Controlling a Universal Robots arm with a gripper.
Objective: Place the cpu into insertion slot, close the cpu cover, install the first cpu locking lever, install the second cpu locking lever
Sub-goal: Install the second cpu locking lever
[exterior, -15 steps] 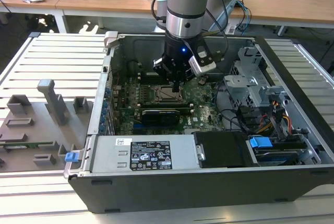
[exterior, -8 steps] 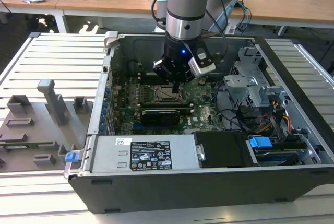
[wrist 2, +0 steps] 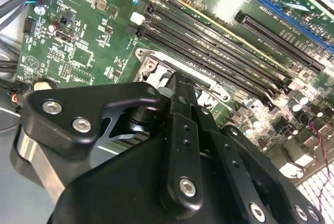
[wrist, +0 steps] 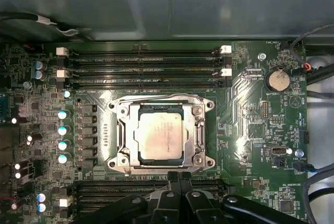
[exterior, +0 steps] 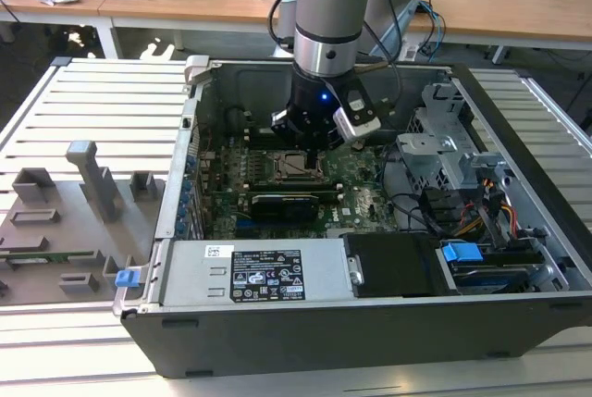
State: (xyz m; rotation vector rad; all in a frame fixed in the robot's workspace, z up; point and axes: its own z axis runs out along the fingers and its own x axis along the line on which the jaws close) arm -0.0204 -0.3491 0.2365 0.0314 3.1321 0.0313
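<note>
Grey plastic fixtures (exterior: pixel 88 189) on the slatted bench (exterior: pixel 102 92), far on the exterior view's left. Next to them, an open computer case (exterior: pixel 305 323), lying on its side. Just inside its near wall, a grey power supply (exterior: pixel 264 272) with a label.

Further back, at the case's middle, a green motherboard (exterior: pixel 361 189). On it, the insertion slot (exterior: pixel 298 167), with the arm (exterior: pixel 338 8) straight above. Hangs low over the board's far side, gripper (exterior: pixel 310 142) just above the slot and not touching it. Fingertips (wrist: pixel 175 178) pressed together in the first wrist view, nothing between them. Same in the second wrist view: gripper (wrist 2: pixel 180 88) as one dark bar above a corner of the slot (wrist 2: pixel 148 63).

Seen from the first wrist view, the cpu (wrist: pixel 160 136) lies flat in the insertion slot (wrist: pixel 116 106), silvery top up. Sits inside the window of the cpu cover (wrist: pixel 197 135), which lies down over the chip's edges. Thin wire lever (wrist: pixel 156 98) along the cover's far edge; cannot tell whether latched. Long black memory slots (wrist: pixel 141 54) on one side of the socket, more (wrist: pixel 120 188) on the other, beside the gripper. Coin battery (wrist: pixel 277 80) well apart from the socket.

At the exterior view's right, a metal drive cage (exterior: pixel 444 152) and a blue tab (exterior: pixel 461 252).
</note>
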